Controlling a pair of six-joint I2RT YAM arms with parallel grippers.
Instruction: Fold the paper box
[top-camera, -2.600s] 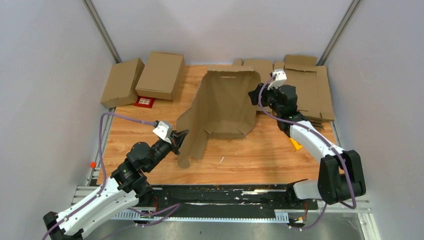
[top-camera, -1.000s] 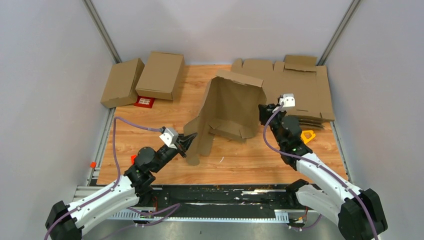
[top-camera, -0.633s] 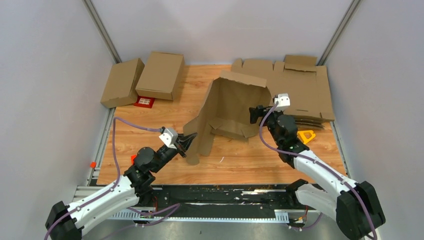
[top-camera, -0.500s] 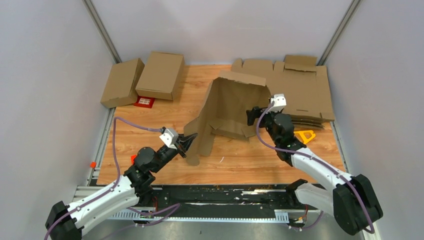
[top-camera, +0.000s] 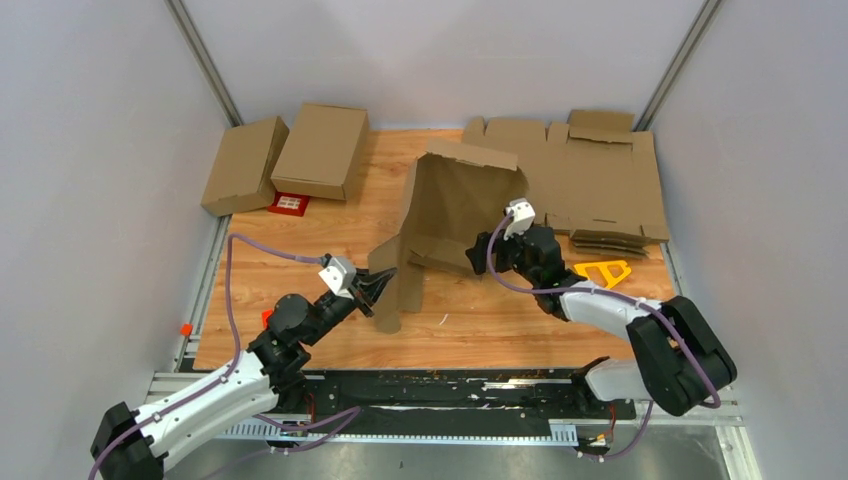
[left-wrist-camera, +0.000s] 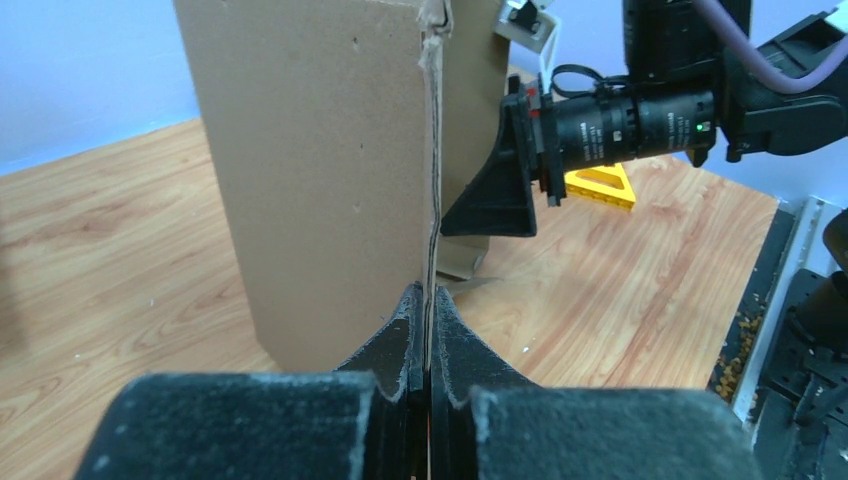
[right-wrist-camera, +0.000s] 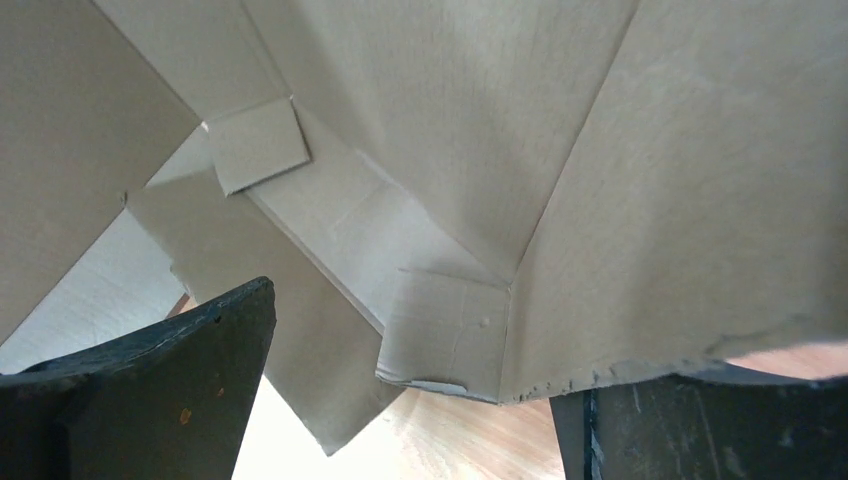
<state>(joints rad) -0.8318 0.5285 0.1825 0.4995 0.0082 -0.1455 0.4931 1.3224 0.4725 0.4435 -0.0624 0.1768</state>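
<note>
The paper box (top-camera: 455, 200) is a plain brown cardboard piece standing half raised in the middle of the table, its flaps hanging loose. My left gripper (top-camera: 384, 284) is shut on the thin edge of its near-left flap; in the left wrist view the fingertips (left-wrist-camera: 428, 300) pinch that edge of the box (left-wrist-camera: 320, 150). My right gripper (top-camera: 481, 250) is open at the box's lower right side. In the right wrist view the gripper (right-wrist-camera: 410, 350) has wide-spread fingers (right-wrist-camera: 150, 390), with a small corner flap of the box (right-wrist-camera: 450, 130) between them.
Two folded boxes (top-camera: 245, 165) (top-camera: 320, 150) lie at the back left with a red card (top-camera: 290, 203) in front of them. A stack of flat cardboard sheets (top-camera: 600, 180) fills the back right. A yellow triangular piece (top-camera: 600, 272) lies beside the right arm.
My right gripper has opened wide and moved left and down to the box's lower right flap. The left gripper has kept its hold and its place.
</note>
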